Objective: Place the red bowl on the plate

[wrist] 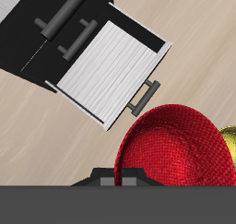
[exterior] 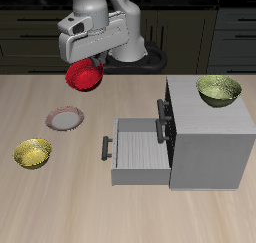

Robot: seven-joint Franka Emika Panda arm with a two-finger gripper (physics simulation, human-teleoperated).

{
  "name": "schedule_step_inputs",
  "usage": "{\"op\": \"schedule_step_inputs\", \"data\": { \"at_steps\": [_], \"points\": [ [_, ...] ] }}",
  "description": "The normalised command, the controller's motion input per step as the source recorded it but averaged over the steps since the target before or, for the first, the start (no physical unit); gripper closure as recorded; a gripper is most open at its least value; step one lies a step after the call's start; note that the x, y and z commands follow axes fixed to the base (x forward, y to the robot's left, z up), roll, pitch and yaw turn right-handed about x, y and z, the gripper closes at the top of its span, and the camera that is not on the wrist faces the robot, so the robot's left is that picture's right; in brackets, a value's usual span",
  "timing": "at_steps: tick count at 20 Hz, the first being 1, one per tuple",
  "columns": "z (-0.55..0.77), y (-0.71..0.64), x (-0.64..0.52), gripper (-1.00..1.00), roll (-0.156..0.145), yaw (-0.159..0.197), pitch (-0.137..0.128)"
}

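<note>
Count first: three bowls and one plate. One red bowl [exterior: 86, 77], two yellow-green bowls, and a single plate [exterior: 66, 118] with its reddish-brown rim.

The red bowl is up off the table [exterior: 120, 212], in the upper left of the exterior frame, hanging under the tool [exterior: 88, 63]. It is tilted, its opening turned partly toward the camera rather than straight up. Being round, it has no long axis to speak of. In the wrist view the red bowl [wrist: 180, 147] fills the lower right of the frame close to the tool, its textured inside facing the camera.

The tool's fingers are hidden behind the bowl and the arm's body, so how far apart they stand I cannot tell. The bowl sits right against the tool with nothing else under it, though the contact itself is out of sight.

The plate lies flat on the table at centre left of the exterior frame, below the bowl in the picture, and bare.

One yellow-green bowl [exterior: 33, 153] sits on the table at lower left, near the plate but not touching. The other yellow-green bowl [exterior: 219, 90] rests on top of the grey cabinet [exterior: 210, 147] at the right. One drawer [exterior: 140, 154] of it stands pulled out; the wrist view shows that open drawer [wrist: 109, 69] with its pale floor and dark handle.
</note>
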Motion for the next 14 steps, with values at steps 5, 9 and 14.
{"op": "schedule_step_inputs", "data": {
  "at_steps": [5,9,14],
  "points": [
    [0.16,-0.14,-0.14,1.0,-0.04,-0.152,-0.028],
    [0.12,-0.23,-0.19,1.0,-0.054,-0.068,-0.048],
    [0.02,-0.2,-0.13,1.0,-0.046,-0.051,-0.016]
  ]
}}
